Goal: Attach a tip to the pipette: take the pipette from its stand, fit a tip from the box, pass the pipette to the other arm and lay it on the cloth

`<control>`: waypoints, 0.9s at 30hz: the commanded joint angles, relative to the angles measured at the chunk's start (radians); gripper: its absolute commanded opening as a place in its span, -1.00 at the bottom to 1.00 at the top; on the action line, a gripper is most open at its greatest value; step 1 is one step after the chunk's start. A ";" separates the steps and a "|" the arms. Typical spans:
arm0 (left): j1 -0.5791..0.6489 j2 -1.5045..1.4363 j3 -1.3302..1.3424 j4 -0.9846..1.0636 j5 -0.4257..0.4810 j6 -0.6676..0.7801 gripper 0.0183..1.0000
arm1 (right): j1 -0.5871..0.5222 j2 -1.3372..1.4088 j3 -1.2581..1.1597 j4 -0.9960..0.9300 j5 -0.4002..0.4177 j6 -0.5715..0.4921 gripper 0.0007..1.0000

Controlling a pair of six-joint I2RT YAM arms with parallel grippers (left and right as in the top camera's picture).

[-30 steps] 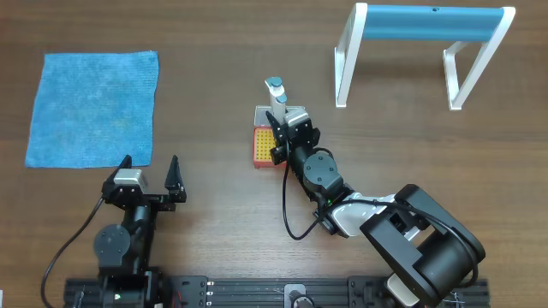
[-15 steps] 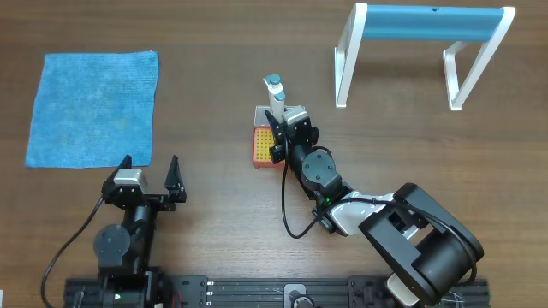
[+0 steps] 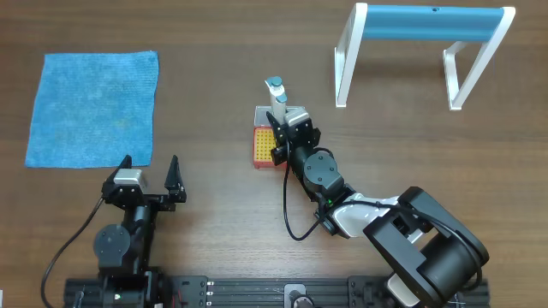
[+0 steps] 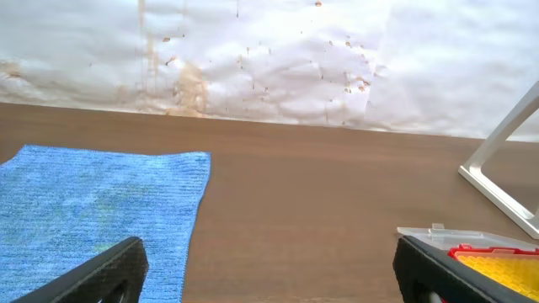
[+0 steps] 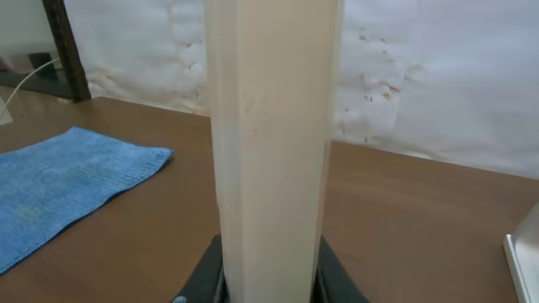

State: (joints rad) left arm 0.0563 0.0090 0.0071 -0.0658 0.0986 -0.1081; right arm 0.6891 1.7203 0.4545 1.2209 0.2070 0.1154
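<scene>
Pipette (image 3: 276,90) first: where do we have it?

— We have it upright in the right gripper (image 3: 287,128), well clear of its stand (image 3: 424,51) and at the tip box (image 3: 262,145), near the middle of the table (image 3: 214,222). The wrist view has the white barrel rising straight up between our two fingers.

How is the claw set on it?

— Closed against the barrel from both sides, with no gap that we can see. We judge the hold is kept low on the body so that the barrel stays vertical, because a tip only seats when we press straight down into the rack.

Is a tip on?

— We cannot tell. The lower end is hidden under our own gripper, so we place ourselves at the fitting step and no further.

And our other arm?

— The left gripper (image 3: 151,167) sits back near its base, just beside the near corner of the cloth (image 3: 92,109). Its fingers are spread wide and carry nothing. That suits a receiver: jaws ready for the handover, and close to where we lay the pipette down.

What should we watch?

— A tilted press, which could skew the tip or nudge the box.
</scene>
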 commanded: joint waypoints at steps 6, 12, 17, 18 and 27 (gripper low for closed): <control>0.004 -0.006 -0.002 -0.005 0.018 0.012 0.89 | 0.000 -0.055 -0.034 0.077 -0.020 -0.092 -0.86; 0.004 -0.006 -0.002 -0.005 0.018 0.012 0.89 | 0.000 -0.082 -0.034 0.084 -0.021 -0.092 -0.86; 0.004 -0.006 -0.002 -0.005 0.018 0.012 0.89 | 0.000 -0.133 -0.034 0.085 -0.021 -0.092 -0.86; 0.004 -0.006 -0.002 -0.005 0.018 0.012 0.89 | 0.001 -0.145 -0.034 0.085 -0.021 -0.095 -0.86; 0.004 -0.006 -0.002 -0.005 0.018 0.012 0.88 | 0.003 -0.286 -0.034 0.082 -0.067 -0.094 -0.86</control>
State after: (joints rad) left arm 0.0563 0.0090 0.0071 -0.0658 0.0986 -0.1081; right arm 0.6891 1.4986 0.4255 1.2930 0.1772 0.0383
